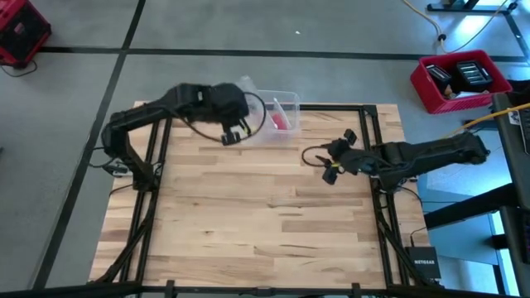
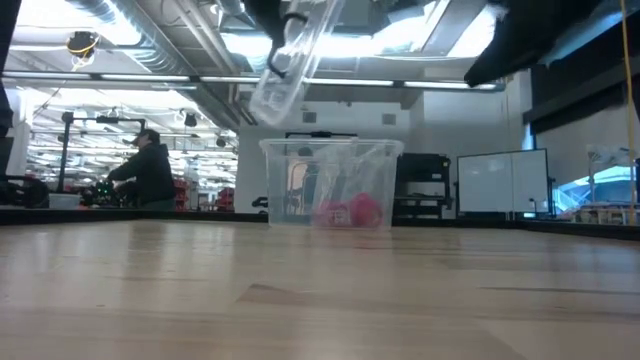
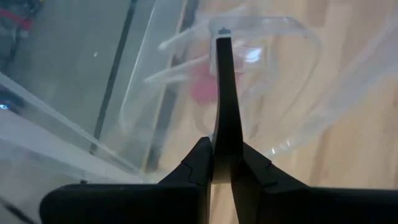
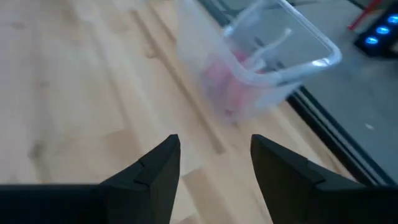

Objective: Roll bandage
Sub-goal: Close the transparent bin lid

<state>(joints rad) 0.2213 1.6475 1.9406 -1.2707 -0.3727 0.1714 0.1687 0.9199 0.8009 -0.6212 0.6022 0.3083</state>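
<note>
The pink bandage (image 2: 350, 212) lies rolled up on the floor of a clear plastic box (image 2: 385, 150) at the table's far edge. It also shows in the high view (image 1: 281, 120) and the right wrist view (image 4: 224, 81). My left gripper (image 1: 234, 135) is raised just left of the box and is shut on the box's clear lid (image 2: 285, 70). My right gripper (image 1: 329, 170) hangs open over the table's right half, pointing toward the box (image 4: 311, 56) with nothing between its fingers. My left gripper pinches the clear lid (image 3: 186, 93) between its two shut fingers (image 3: 227, 112), slanting down from above. Which edge of the lid it has, I cannot tell. The lid hangs tilted below the gripper, lifted clear of the box and the table.
A wide bare stretch of wooden tabletop (image 1: 248, 215) lies toward the near edge. A dark frame (image 1: 368, 132) borders the table. A red crate (image 1: 460, 79) stands on the floor at the far right. A person (image 2: 150, 170) sits in the room behind.
</note>
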